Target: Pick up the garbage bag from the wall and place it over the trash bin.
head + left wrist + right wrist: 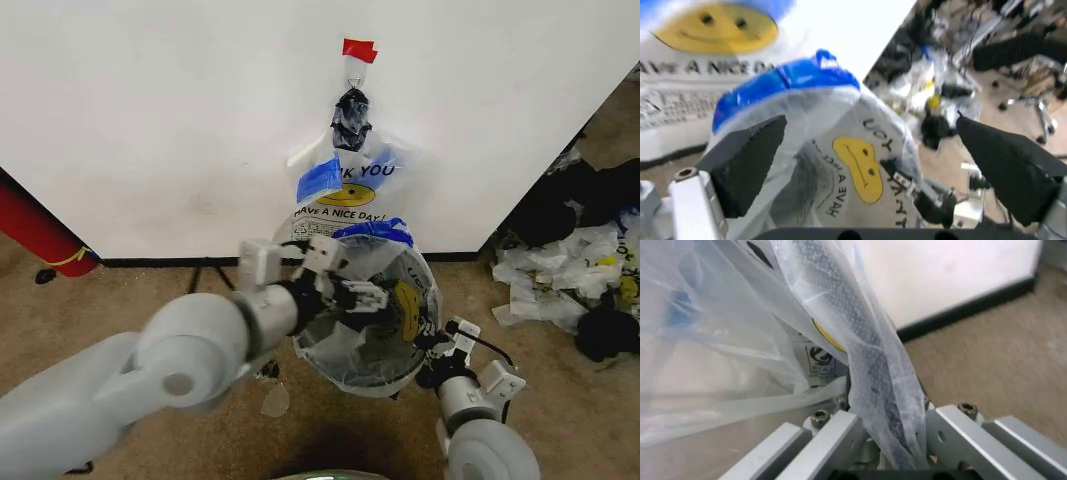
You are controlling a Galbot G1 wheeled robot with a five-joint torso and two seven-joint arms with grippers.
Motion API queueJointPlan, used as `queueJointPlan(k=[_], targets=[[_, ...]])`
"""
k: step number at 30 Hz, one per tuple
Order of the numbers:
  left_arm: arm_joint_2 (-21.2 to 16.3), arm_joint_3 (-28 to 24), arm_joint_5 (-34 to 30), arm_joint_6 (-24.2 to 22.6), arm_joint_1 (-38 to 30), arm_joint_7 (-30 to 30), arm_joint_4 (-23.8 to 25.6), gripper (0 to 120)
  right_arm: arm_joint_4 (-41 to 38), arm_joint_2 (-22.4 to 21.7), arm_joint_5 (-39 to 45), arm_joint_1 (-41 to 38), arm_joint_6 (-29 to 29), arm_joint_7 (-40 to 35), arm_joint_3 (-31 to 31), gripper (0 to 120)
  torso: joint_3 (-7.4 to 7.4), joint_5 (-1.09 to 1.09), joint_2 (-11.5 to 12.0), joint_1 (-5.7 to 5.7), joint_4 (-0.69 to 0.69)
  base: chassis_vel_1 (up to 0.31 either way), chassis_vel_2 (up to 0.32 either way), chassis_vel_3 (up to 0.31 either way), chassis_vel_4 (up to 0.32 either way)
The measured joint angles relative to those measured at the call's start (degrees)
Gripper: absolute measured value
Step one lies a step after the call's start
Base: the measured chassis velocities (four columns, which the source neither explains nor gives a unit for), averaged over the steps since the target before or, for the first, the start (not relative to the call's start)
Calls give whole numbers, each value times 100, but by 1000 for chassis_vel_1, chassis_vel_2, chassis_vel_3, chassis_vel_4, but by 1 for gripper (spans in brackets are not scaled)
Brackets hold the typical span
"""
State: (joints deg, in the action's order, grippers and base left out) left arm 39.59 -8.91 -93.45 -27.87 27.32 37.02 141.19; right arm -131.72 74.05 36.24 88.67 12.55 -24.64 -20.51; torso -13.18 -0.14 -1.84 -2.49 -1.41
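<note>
Where the garbage bag (853, 165) drapes the trash bin (372, 372), "HAVE A NICE DAY".

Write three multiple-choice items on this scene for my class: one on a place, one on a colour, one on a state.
1. Where is the bin?
A. On the floor before the wall
B. Beside the red cylinder
C. On a table

2. What colour is the tape above the hanging bag?
A. Green
B. Red
C. Black

3. What is the right gripper doing?
A. Hanging open
B. Holding the cylinder
C. Pinching bag plastic

Answers:
1 A, the bin stands on carpet near the baseboard.
2 B, a red strip tops the hook.
3 C, plastic runs down between its fingers.
</note>
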Motion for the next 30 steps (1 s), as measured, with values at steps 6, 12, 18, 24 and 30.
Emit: queueJointPlan(k=[6, 12, 18, 24, 30], targets=[[-185, 494, -34, 110, 347, -239, 110, 100, 16, -199, -24, 11, -127, 297, -30, 0, 0, 0, 0, 0, 1, 0, 0, 0, 0], [-439, 961, -113, 286, 677, -531, 188, 100, 34, -485, -28, 66, -301, 771, -51, 0, 0, 0, 0, 0, 0, 0, 0, 0, 0], [-538, 1259, -376, 438, 671, -1004, -163, 100, -57, -885, -34, 400, -543, 1343, -25, 0, 0, 3, 0, 0, -1, 0, 0, 0, 0], [-798, 1347, 186, 480, 947, -1626, -823, 99, -226, -1155, -11, 396, -462, 1342, 151, 0, 0, 3, 0, 0, 3, 0, 0, 0, 0], [-811, 1214, 662, 504, 1129, -1908, -1112, 81, -314, -1213, 0, 414, -364, 1321, 264, 0, 0, 2, 0, 0, 0, 0, 0, 0, 0]])
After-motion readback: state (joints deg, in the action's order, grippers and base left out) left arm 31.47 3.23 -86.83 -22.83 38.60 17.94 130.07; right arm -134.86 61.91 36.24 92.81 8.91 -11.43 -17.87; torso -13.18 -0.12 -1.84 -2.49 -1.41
